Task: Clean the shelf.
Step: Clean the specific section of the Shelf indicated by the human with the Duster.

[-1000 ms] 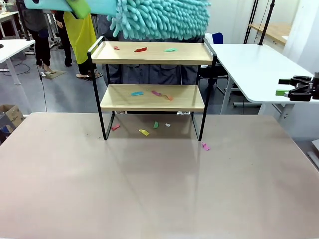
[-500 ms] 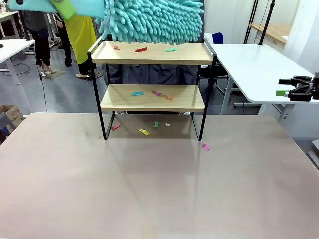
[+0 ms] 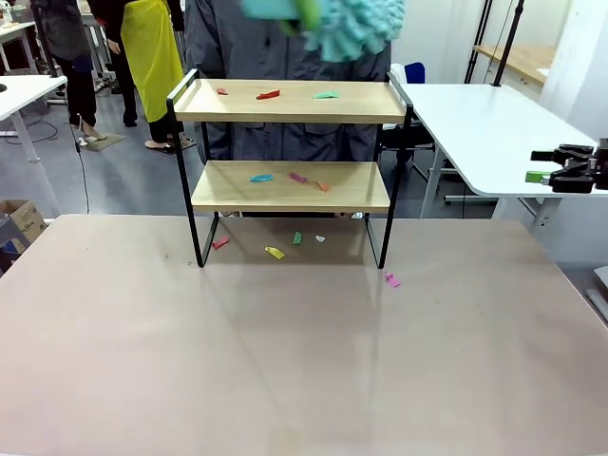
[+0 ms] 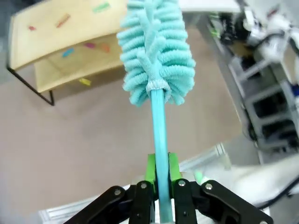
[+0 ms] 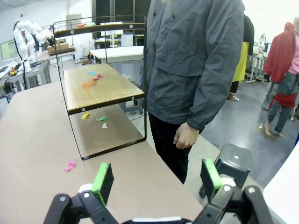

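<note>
**Table** (image 3: 285, 361): beige top, carries the shelf at its far middle. Risk: litter brushed off above lands here and the mess only changes place.

**Person** (image 5: 196, 60): grey jacket, stands just behind the shelf with one hand hanging near it. Risk: a sweep carried too far back would strike the jacket or throw litter at it.

**Shelf** (image 3: 361, 104): two wooden boards on a thin black frame with raised end rails. It looks light, so a hard sideways push could slide or tip it. The rails could snag the brush head or trap litter against them.

**Duster** (image 4: 156, 51): fluffy teal head on a thin teal stick, high above the top board and blurred in the front view. Risk: the head is wide, so it may foul the frame when worked into the lower tier.

**Left gripper** (image 4: 161, 169): clenched on the stick's near end. Risk: with the grip this far from the head, the stick may twist between the pads under side load.

**Right gripper** (image 5: 157, 179): spread wide, empty, off the table's right edge. It cannot steady the frame from there.

**Paper scraps** (image 3: 269, 94): three on the top board, three on the lower, several on the table beneath. Risk: they are light and may scatter.
</note>
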You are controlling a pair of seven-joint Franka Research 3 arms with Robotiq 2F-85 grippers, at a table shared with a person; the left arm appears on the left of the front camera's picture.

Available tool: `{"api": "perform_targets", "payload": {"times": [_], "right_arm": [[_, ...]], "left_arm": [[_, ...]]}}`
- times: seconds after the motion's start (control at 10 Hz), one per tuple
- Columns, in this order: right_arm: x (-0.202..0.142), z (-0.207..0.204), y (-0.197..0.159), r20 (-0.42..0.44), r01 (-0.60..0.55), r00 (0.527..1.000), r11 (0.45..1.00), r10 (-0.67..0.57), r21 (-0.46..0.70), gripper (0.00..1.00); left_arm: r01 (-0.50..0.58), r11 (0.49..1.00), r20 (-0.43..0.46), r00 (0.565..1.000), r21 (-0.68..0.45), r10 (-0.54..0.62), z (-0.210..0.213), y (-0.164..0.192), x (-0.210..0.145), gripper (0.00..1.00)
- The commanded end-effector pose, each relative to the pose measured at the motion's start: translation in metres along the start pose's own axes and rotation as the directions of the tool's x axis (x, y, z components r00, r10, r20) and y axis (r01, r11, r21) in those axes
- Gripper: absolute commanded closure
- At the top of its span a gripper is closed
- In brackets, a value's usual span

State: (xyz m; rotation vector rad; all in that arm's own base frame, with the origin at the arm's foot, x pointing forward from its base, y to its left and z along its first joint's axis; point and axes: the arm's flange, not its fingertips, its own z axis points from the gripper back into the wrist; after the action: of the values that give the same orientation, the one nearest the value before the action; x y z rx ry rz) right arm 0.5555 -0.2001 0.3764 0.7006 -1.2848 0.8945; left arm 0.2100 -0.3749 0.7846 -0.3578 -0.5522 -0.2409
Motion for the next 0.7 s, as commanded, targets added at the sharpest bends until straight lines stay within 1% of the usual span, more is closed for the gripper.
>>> {"api": "perform_targets", "payload": {"times": [0.0,0.2,0.3,0.4,0.5,0.6], "right_arm": [[0.002,-0.001,0.001,-0.002,-0.003,1.0,1.0,0.003,0.002,0.0],[0.002,-0.001,0.001,-0.002,-0.003,1.0,1.0,0.003,0.002,0.0],[0.002,-0.001,0.001,-0.002,-0.003,1.0,1.0,0.003,0.002,0.0],[0.002,-0.001,0.001,-0.002,-0.003,1.0,1.0,0.003,0.002,0.0],[0.002,-0.001,0.001,-0.002,-0.003,1.0,1.0,0.003,0.002,0.0],[0.002,-0.001,0.001,-0.002,-0.003,1.0,1.0,0.003,0.002,0.0]], "left_arm": [[-0.078,0.99,0.069,0.995,0.121,0.07,-0.042,-0.033,0.037,0.87],[-0.093,0.982,0.125,0.989,0.164,0.073,-0.08,-0.049,0.056,0.87],[-0.109,0.983,0.144,0.986,0.148,0.087,-0.094,-0.053,0.061,0.87],[-0.107,0.987,0.145,0.985,0.117,0.09,-0.106,-0.052,0.071,0.87],[-0.104,0.992,0.122,0.988,0.073,0.094,-0.122,-0.051,0.081,0.87],[-0.13,0.989,0.106,0.987,0.077,0.121,-0.135,-0.048,0.085,0.87]]}}
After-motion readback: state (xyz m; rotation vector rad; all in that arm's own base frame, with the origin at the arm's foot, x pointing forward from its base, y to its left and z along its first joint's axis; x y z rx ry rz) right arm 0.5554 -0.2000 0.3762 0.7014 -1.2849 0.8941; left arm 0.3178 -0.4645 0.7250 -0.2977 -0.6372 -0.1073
